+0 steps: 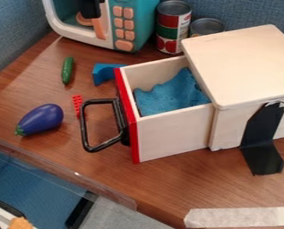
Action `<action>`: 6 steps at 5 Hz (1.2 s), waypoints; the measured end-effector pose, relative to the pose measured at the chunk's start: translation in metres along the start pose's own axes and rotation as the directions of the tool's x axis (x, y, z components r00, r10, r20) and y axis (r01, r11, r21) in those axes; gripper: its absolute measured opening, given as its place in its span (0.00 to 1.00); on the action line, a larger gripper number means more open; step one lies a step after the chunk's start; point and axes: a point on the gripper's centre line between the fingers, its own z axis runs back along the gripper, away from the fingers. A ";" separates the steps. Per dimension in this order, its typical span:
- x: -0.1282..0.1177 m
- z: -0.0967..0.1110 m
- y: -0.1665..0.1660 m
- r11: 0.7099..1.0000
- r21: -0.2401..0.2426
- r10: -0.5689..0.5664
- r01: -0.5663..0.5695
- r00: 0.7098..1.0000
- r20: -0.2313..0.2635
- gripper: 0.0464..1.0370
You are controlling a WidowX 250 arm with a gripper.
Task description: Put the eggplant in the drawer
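What shows of my gripper (91, 8) is a dark part at the top edge, in front of the toy microwave and well away from the eggplant. The purple eggplant (41, 120) lies on the table at the left, its green stem end toward the lower left. Right of centre, the wooden drawer (174, 135) is pulled out of its box, with a red-edged front and a black handle facing left. Crumpled blue cloth lies inside the drawer.
A green cucumber (67, 70), a small red piece (77, 105) and a blue block (105, 73) lie left of the drawer. Behind stand the microwave (134, 22) and two cans (173, 27). The table's edge (66, 171) runs across the lower left.
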 end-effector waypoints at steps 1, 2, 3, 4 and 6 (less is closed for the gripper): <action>0.000 -0.015 0.002 0.999 0.042 0.000 0.000 1.000 0.006 0.96; 0.004 -0.033 0.020 0.997 0.076 -0.002 0.000 1.000 0.020 0.96; 0.006 -0.025 0.031 0.999 0.038 0.003 -0.003 1.000 0.015 0.96; 0.013 -0.021 0.045 1.000 0.003 0.028 -0.028 0.999 0.020 0.96; 0.038 -0.038 0.069 0.976 -0.047 0.214 -0.213 0.977 0.000 0.96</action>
